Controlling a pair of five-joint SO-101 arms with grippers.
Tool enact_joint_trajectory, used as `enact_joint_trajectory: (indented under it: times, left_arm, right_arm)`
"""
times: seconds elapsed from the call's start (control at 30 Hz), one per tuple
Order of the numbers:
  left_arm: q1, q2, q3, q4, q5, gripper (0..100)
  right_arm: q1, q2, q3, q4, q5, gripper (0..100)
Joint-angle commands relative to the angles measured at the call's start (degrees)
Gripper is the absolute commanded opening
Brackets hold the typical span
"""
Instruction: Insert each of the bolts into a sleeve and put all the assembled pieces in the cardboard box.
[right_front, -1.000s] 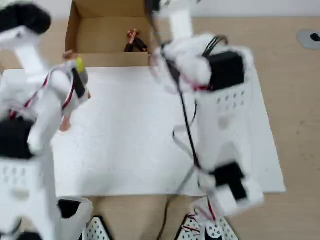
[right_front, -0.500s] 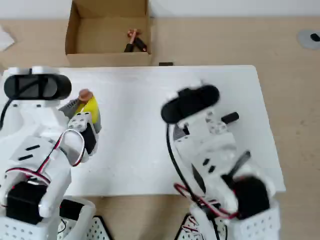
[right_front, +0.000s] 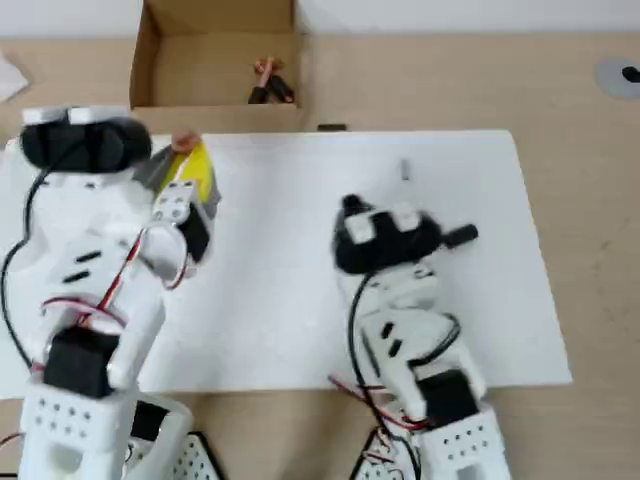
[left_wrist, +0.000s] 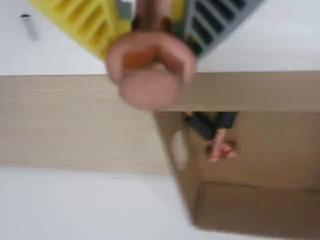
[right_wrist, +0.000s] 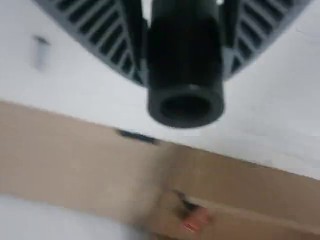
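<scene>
The left fingers (left_wrist: 85, 20), one ribbed yellow plastic and the other ribbed grey, are clenched on a copper-coloured bolt (left_wrist: 150, 65), its rounded head jutting out past the tips. They hang over the far edge of the white sheet (right_front: 300, 260), just short of the cardboard box (right_front: 200, 70).

The right fingers (right_wrist: 95, 30), both dark grey with a fan of ribs, pinch a black sleeve (right_wrist: 185, 75), a smooth tube with its hollow mouth facing the box. That arm sits over the middle of the sheet.

The box is plain brown card, open-topped, standing on the wooden table (right_front: 580, 150) beyond the sheet. Two assembled pieces (right_front: 268, 82), black with copper ends, lie inside near its right wall.

A small grey cylinder (right_front: 405, 170) rests on the sheet, and a small dark piece (right_front: 331, 127) lies on the table just beyond the sheet's edge.
</scene>
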Motion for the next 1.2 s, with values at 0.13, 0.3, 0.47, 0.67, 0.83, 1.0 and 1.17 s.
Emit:
enact_joint_trajectory:
  times: [0.13,0.3,0.47,0.67,0.83,1.0,1.17]
  left_arm:
    - [9.1,3.2,-0.2,-8.1,3.1,1]
    - [10.6,2.9,-0.2,-2.4,4.2,1]
    - [10.9,-1.4,0.6,-1.1,4.2,1]
    - [11.0,-5.3,6.3,0.1,4.8,1]
    - [13.1,-6.4,7.2,0.0,5.5,1]
    - [13.7,-5.9,6.8,-3.1,5.4,1]
    - [15.2,-5.8,7.2,-3.3,5.4,1]
  right_arm:
    - [-11.8,-9.6,8.1,-5.3,-0.7,0.9]
    - [-12.2,-12.8,8.0,-4.9,-0.7,0.9]
    - [-12.3,-13.2,8.0,-4.9,-0.7,0.9]
    - [-12.3,-13.1,8.0,-4.8,-0.5,0.9]
    - [-12.4,-13.2,8.0,-2.4,-0.6,0.9]
    - [-12.4,-13.2,8.0,-2.5,-0.3,0.9]
    - [-12.4,-13.4,8.0,-2.5,-0.2,0.9]
